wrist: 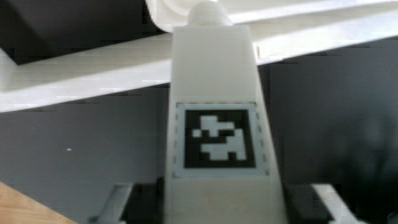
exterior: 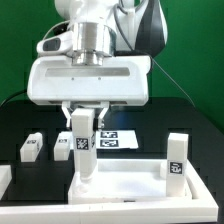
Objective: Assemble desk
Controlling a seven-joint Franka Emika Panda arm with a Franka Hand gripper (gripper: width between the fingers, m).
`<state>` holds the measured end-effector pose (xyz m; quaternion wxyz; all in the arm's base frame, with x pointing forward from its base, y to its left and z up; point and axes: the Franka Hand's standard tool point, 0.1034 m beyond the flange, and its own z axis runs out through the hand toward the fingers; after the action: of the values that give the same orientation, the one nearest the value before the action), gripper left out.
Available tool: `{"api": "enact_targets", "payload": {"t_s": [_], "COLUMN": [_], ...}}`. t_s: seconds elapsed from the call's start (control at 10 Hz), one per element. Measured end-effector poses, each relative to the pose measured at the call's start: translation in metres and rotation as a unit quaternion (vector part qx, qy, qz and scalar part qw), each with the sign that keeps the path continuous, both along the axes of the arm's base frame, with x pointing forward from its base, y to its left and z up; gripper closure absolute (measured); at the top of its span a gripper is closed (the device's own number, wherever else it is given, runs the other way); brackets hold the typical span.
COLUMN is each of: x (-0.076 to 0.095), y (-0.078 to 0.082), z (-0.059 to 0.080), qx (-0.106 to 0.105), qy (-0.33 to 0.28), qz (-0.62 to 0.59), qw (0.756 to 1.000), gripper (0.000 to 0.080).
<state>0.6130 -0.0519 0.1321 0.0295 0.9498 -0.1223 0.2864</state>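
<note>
On the exterior view's left, a first loose leg post [exterior: 30, 148] lies on the black table [exterior: 15, 125]. Just beside it toward the right, a second loose leg post [exterior: 62, 145] lies on the same surface, apart from the first.

Next comes the gripper [exterior: 85, 122], hanging tilted from the arm. Its jaws stand narrow and are clamped on the held leg post [exterior: 83, 152], which points upright with its tag facing the camera. In the wrist view the fingers [wrist: 118, 203] press on both sides of this post [wrist: 217, 90] just past its tag. The post's lower end meets the near-left corner of the desk's top panel [exterior: 125, 182], which lies flat at the front of the table. Whether the post is seated in the panel or only touching it cannot be told from these views.

Behind the panel, right of the held post, the marker board [exterior: 116, 138] lies flat.

Farther right, an upright leg post [exterior: 177, 158] stands on the panel's right end, well apart from the gripper.
</note>
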Motion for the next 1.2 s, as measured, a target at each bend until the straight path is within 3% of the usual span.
{"api": "enact_targets", "payload": {"t_s": [0.7,1.1,1.2], "x": [-0.008,-0.008,-0.008], "y": [-0.001,0.000,0.000], "z": [-0.025,-0.029,-0.029], "qx": [-0.016,-0.023,-0.023], "qy": [0.000,-0.014,-0.013], "qz": [0.005,0.009,0.009], "qw": [1.000,1.000,1.000], "gripper": [0.0511,0.0511,0.0351]}}
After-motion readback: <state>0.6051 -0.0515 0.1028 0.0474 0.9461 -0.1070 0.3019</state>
